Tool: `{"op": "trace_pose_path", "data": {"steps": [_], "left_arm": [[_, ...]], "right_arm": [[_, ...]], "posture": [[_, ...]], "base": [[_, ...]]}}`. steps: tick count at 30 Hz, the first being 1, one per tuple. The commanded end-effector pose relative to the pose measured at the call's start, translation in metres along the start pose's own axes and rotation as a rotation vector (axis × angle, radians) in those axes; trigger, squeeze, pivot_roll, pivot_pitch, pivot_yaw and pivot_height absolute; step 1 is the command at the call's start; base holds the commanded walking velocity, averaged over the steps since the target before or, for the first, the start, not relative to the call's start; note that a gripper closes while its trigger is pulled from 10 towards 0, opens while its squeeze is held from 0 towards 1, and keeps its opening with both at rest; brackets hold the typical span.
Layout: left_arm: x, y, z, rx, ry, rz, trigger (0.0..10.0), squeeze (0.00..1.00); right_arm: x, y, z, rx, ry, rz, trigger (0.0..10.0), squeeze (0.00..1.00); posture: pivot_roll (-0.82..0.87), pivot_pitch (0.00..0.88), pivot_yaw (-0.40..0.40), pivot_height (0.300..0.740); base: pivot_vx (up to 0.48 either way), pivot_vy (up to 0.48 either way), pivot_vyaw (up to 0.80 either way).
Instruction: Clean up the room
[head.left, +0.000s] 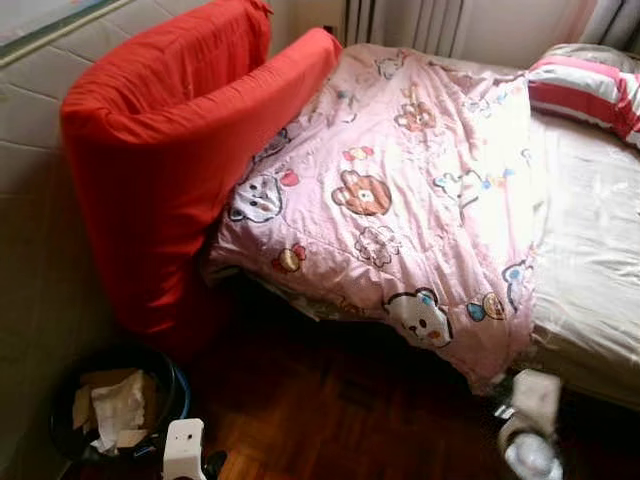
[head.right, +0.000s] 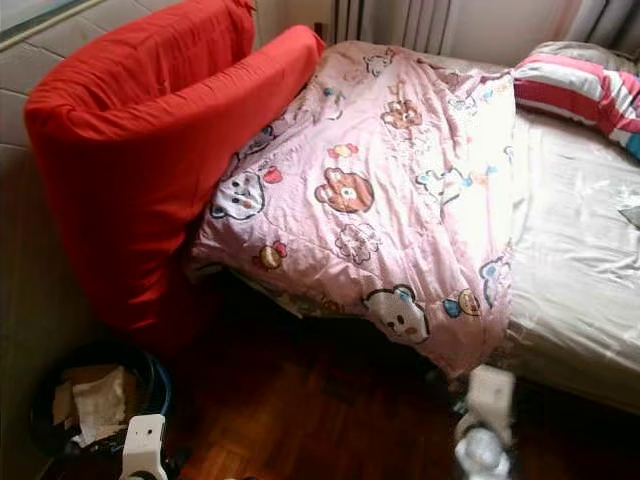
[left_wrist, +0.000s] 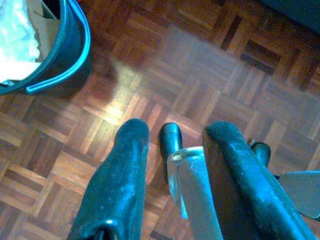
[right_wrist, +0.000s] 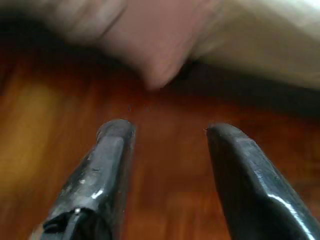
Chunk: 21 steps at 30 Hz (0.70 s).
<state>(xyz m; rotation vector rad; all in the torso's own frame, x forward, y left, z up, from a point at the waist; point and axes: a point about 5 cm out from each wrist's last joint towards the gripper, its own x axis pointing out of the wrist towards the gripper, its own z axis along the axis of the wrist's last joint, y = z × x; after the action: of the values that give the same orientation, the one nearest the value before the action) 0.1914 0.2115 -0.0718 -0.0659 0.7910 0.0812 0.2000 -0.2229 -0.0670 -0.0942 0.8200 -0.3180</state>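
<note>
A pink quilt with cartoon bears lies rumpled across the bed, one corner hanging over the side toward the floor. A big red cushion leans between the wall and the bed. A red-and-white striped pillow lies at the bed's far right. My left gripper is open over the parquet with nothing held, close to the bin. My right gripper is open and low over the floor, just short of the hanging quilt corner. Both arms, left and right, sit low in the eye views.
A dark round bin with a blue rim holds crumpled paper and cardboard beside the wall at lower left. The beige sheet is bare on the bed's right half. Parquet floor runs along the bedside. A curtain hangs behind the bed.
</note>
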Motion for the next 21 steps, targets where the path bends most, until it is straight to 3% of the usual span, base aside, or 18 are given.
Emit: {"op": "trace_pose_path", "data": {"steps": [1, 3, 9, 15, 21], "left_arm": [[-0.001, -0.001, -0.007, -0.010, 0.036, -0.003, 10.0, 0.00], [-0.001, -0.002, -0.008, -0.009, 0.043, -0.003, 10.0, 0.00], [-0.001, -0.004, -0.011, -0.002, 0.067, -0.013, 10.0, 0.00], [-0.001, -0.006, -0.011, 0.005, 0.075, -0.019, 10.0, 0.00], [-0.001, -0.006, -0.011, 0.005, 0.077, -0.019, 10.0, 0.00]], "right_arm": [[-0.007, 0.004, -0.029, -0.052, 0.110, 0.074, 10.0, 0.00], [-0.014, 0.012, -0.046, -0.054, 0.168, 0.139, 10.0, 0.00], [-0.020, 0.016, -0.061, -0.089, 0.216, 0.156, 10.0, 0.00], [-0.019, 0.018, -0.058, -0.180, 0.205, 0.200, 10.0, 0.00], [-0.015, 0.019, -0.047, -0.239, 0.161, 0.182, 10.0, 0.00]], "posture": [[0.02, 0.110, -0.024, 0.740], [0.02, 0.103, -0.024, 0.740], [0.01, 0.102, -0.024, 0.740], [0.01, 0.083, -0.023, 0.740], [0.01, 0.077, -0.023, 0.740]], "base": [[0.000, 0.000, 0.00], [0.000, 0.000, 0.00], [0.000, 0.000, 0.00], [0.000, 0.000, 0.00], [0.000, 0.000, 0.80]]}}
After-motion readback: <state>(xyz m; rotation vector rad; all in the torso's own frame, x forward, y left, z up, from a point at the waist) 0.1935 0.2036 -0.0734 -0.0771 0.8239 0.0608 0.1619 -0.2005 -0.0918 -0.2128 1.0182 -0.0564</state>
